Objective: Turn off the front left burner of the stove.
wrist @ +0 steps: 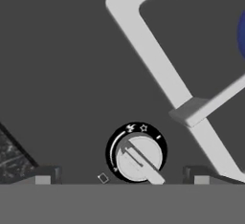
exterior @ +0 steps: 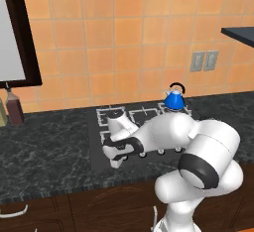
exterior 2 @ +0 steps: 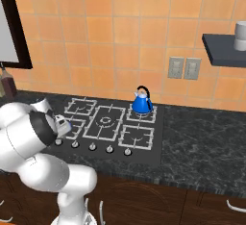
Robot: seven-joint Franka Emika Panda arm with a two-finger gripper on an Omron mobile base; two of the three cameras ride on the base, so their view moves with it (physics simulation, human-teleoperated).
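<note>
Over stove knob, end effector spread, fingertips either side, not touching.

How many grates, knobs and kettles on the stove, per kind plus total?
Wire grates: 5
Silver knobs: 5
Blue kettle: 1
Total on the stove: 11

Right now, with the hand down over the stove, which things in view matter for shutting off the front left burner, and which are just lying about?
Part of the job:
stove
front left burner grate
knob between the fingertips
gripper, open either side of the knob

Just lying about:
blue kettle on the back right burner
bottle on the counter
wall outlets
</note>
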